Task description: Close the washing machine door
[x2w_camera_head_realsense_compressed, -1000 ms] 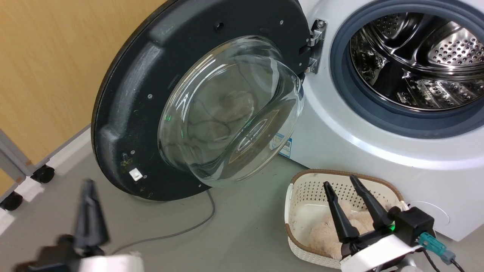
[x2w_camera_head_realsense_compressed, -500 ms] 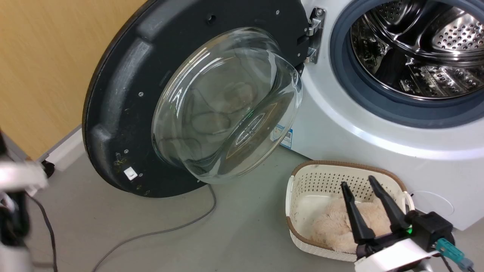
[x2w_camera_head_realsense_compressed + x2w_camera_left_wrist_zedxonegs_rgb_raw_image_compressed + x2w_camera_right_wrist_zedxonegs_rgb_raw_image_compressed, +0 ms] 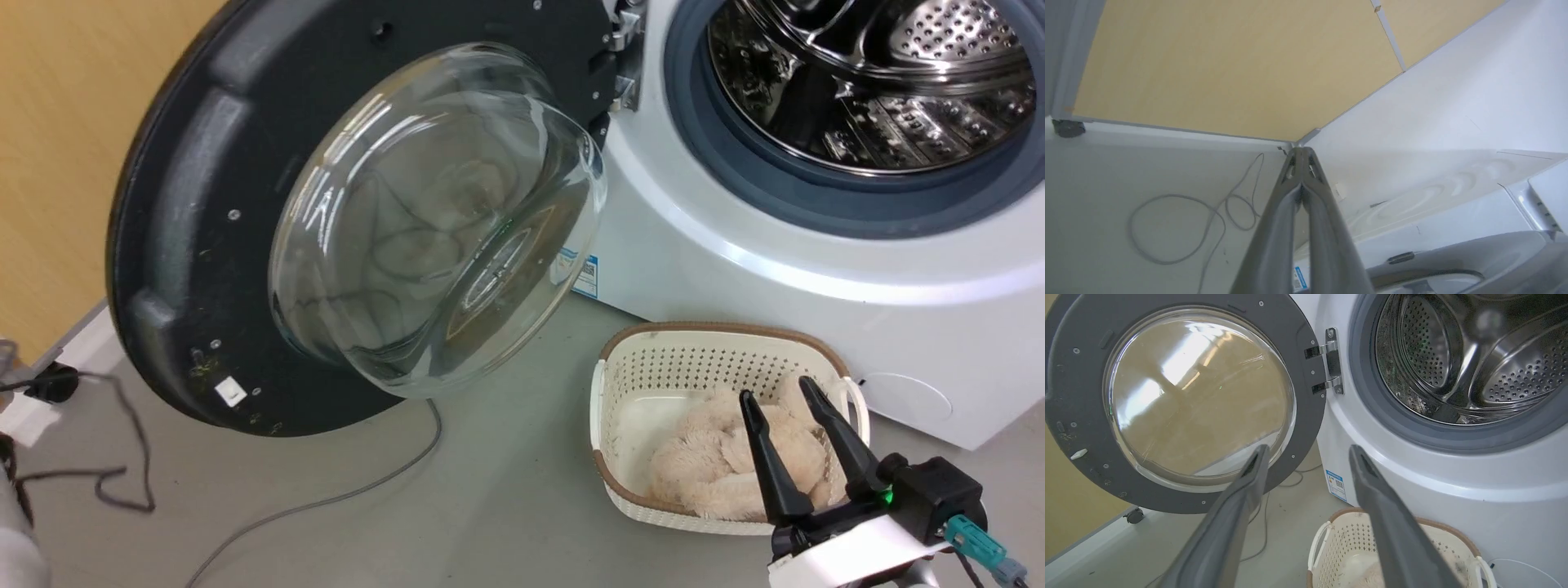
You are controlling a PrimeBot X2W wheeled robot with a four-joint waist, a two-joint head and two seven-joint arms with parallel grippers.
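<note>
The washing machine door (image 3: 188,237) stands wide open to the left of the drum (image 3: 865,82). It has a black rim, a bulging glass bowl (image 3: 424,220) and a metal hinge (image 3: 624,49). In the right wrist view the door (image 3: 1081,428) and its hinge (image 3: 1331,361) lie ahead. My right gripper (image 3: 777,392) is open and empty, low at the right above the basket, well apart from the door. In its own view the right gripper (image 3: 1308,451) points between door and drum. My left gripper (image 3: 1300,153) is shut on nothing, aimed at the corner where wall meets machine side.
A cream basket (image 3: 620,359) holding a beige plush toy (image 3: 718,457) sits on the floor before the white machine (image 3: 735,269). A grey cable (image 3: 326,498) and a black cable (image 3: 122,457) trail across the floor. The yellow wall (image 3: 57,163) stands behind the door.
The head camera has shifted, sliding the door and machine leftward in the picture. My left gripper swung out of the lower left of the head view. The door's angle looks unchanged.
</note>
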